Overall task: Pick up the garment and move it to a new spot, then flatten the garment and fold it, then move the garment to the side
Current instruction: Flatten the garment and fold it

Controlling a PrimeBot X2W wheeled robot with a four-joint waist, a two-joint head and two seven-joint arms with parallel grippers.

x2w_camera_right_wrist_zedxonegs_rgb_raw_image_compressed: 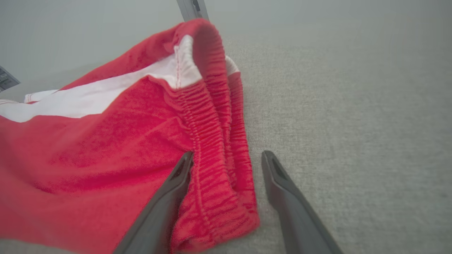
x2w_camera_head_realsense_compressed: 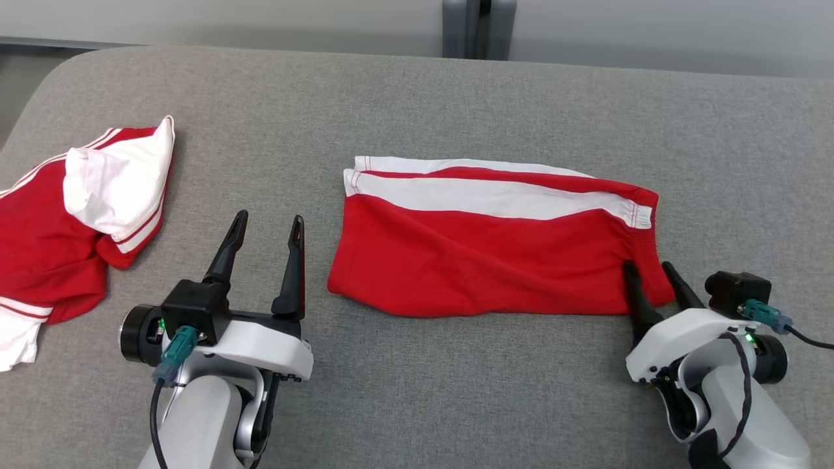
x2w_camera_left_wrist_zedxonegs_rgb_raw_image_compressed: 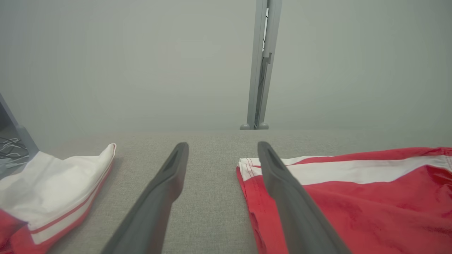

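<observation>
On the near left of the grey table (x2w_camera_head_realsense_compressed: 417,391), my left gripper (x2w_camera_head_realsense_compressed: 270,218) sits with its fingers spread wide. It is just beside the left edge of the garment (x2w_camera_head_realsense_compressed: 488,260) and not touching it. The garment, a pair of red shorts with a white stripe, lies mid-table and looks already doubled over and fairly flat. At its near right corner my right gripper (x2w_camera_head_realsense_compressed: 647,266) has its fingers apart on either side of the gathered waistband (x2w_camera_right_wrist_zedxonegs_rgb_raw_image_compressed: 212,123), and nothing is clamped yet.

I judge the step in hand to be taking hold of the near corners, either for another fold or to carry the garment aside. To do it well I would push the right fingers deep enough to catch every layer of the elastic, which looks bunched and thick. I would bring the left gripper onto its corner before lifting, so that both sides rise together and the fold holds.

A second red and white garment (x2w_camera_head_realsense_compressed: 71,221) lies crumpled at the far left, so that side is crowded and the right looks freer. A grey post (x2w_camera_head_realsense_compressed: 479,29) stands beyond the far edge, well clear of the work.
</observation>
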